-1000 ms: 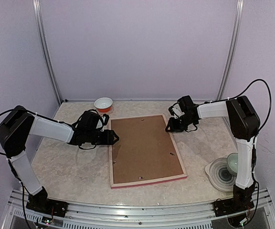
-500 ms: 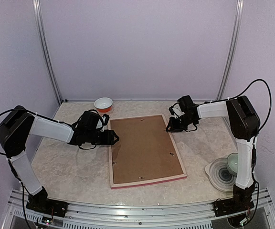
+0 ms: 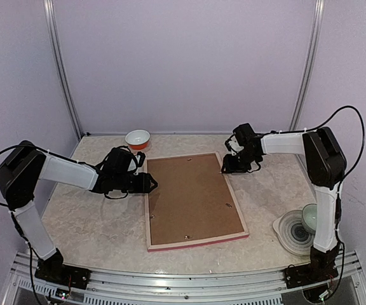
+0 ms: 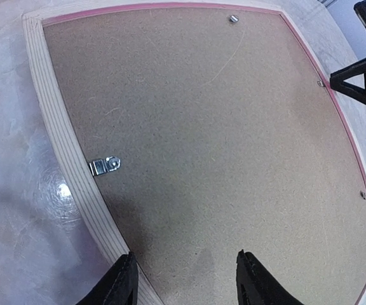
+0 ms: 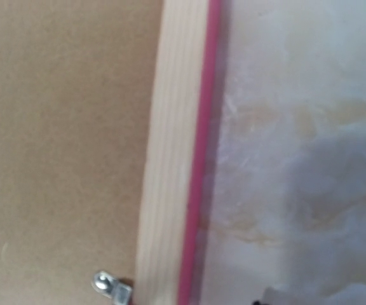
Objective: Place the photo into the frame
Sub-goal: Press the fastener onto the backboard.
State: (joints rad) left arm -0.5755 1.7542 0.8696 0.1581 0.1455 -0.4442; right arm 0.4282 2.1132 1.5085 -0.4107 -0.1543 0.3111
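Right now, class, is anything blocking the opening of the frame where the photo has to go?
Yes. The frame lies face down, and a brown backing board fills its opening, with small metal clips at its edge. The board would probably have to come out first. No photo shows in any view.

You cannot see the front of the frame (image 3: 196, 242): it lies face down on the worktop (image 3: 94, 222), and the backing board (image 4: 221, 140) covers whatever sits inside. In the left wrist view only the tips of the left fingers (image 4: 122, 283) show, cut by the bottom edge, which also clips the frame. The right wrist view is blurred, and from above the right fingers (image 3: 227, 169) are too small for you to judge their gap
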